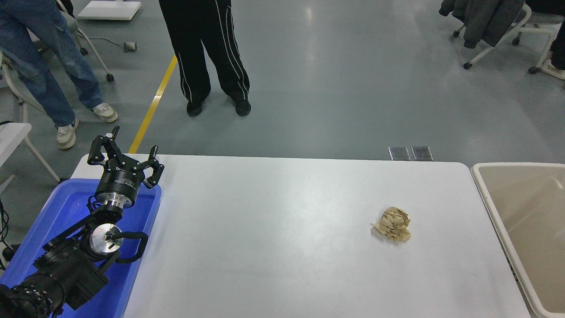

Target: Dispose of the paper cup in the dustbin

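Note:
The paper cup is not in view. The dustbin (485, 194), a large beige tub with a paler rim, stands at the table's right end, and what shows of its inside is bare. My left gripper (126, 152) is parked at the lower left above the blue tub, its fingers spread open and empty. My right arm and gripper are out of view.
A crumpled brown paper ball (392, 224) lies on the white table (265, 229) right of centre. A bright blue tub (66, 207) sits at the table's left end under my left arm. Two people stand on the floor beyond the table.

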Controlling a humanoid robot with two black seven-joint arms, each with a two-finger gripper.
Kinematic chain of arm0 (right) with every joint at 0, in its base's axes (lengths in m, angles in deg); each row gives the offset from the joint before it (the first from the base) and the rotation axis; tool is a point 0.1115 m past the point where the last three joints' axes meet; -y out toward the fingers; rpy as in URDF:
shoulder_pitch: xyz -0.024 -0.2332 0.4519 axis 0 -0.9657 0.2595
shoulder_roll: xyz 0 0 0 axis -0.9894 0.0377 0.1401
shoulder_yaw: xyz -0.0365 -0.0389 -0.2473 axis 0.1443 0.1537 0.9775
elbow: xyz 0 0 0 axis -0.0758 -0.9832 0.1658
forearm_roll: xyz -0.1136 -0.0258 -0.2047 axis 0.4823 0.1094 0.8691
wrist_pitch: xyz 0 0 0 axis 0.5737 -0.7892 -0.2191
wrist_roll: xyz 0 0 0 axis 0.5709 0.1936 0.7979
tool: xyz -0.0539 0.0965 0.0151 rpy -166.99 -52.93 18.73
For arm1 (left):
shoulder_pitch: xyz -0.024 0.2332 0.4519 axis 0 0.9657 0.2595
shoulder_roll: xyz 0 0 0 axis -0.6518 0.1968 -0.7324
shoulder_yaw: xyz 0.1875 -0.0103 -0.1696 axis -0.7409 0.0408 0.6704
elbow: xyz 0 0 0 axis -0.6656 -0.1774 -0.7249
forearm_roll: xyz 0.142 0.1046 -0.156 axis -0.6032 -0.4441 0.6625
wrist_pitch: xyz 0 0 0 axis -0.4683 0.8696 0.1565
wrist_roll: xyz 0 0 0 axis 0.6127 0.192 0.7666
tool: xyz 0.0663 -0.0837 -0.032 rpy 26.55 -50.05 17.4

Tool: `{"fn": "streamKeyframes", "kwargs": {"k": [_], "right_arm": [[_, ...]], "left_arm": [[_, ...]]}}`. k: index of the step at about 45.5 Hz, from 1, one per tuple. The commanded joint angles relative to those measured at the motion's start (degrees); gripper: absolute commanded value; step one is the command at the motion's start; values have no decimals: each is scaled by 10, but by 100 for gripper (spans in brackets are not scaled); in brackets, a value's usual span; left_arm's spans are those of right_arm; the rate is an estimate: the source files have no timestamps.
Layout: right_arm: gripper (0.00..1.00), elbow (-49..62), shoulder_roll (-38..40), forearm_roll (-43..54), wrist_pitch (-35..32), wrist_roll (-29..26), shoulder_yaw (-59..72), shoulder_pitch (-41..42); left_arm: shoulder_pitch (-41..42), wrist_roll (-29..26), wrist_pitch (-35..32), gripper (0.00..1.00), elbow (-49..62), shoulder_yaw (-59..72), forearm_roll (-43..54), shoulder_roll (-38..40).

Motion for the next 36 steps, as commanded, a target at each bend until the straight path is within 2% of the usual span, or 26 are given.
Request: {"fn": "streamKeyframes", "kwargs": {"k": [1, 7, 10, 12, 28, 36], "right_arm": [[7, 0, -5, -12, 24, -1, -2, -4], [56, -4, -5, -13, 67, 0, -2, -3], [84, -6, -5, -13, 85, 0, -3, -2], [97, -8, -5, -14, 94, 0, -3, 0], [99, -56, 3, -45, 89, 0, -6, 32], [99, -123, 66, -84, 90, 2, -65, 95]], "left_arm": [[-1, 1, 0, 100, 0, 0, 0, 0], [0, 0, 0, 100, 0, 0, 0, 0], [0, 1, 0, 100, 0, 0, 1, 0], [0, 0, 0, 100, 0, 0, 0, 0], [0, 0, 0, 100, 0, 0, 1, 0], [0, 0, 0, 100, 0, 0, 0, 0]]}}
